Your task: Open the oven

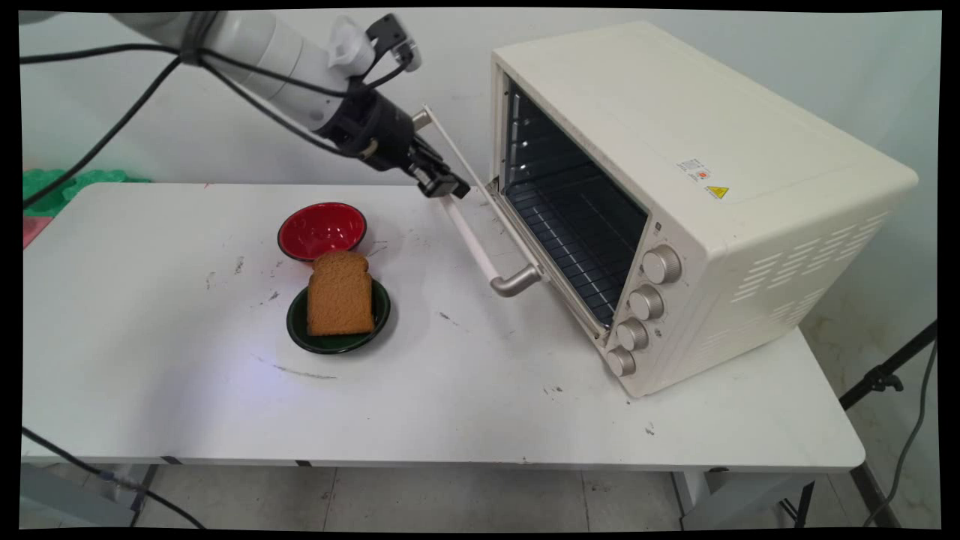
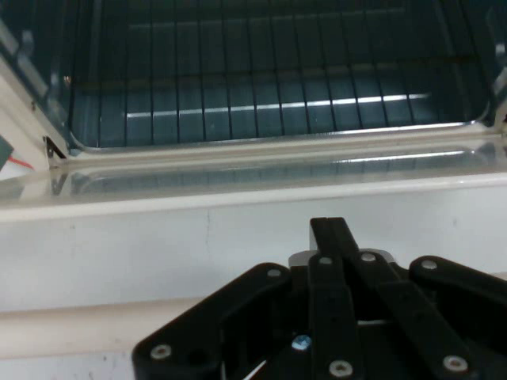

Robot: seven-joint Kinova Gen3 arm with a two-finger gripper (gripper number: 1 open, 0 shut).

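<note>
My gripper (image 1: 444,185) is shut, and its tips rest against the cream handle bar (image 1: 472,240) of the oven door (image 1: 491,196). The door hangs partly open from the cream toaster oven (image 1: 712,172). In the hand view the closed gripper (image 2: 331,229) points across the door's white frame (image 2: 158,237) toward the wire rack (image 2: 261,87) inside the oven. The handle (image 2: 79,332) runs along the bottom left. Nothing sits on the rack (image 1: 570,232).
A slice of brown bread (image 1: 340,294) lies on a dark green plate (image 1: 337,343) left of the oven. An empty red bowl (image 1: 322,229) stands just behind the plate. Several knobs (image 1: 645,304) line the oven's front. Black cables hang from the arm.
</note>
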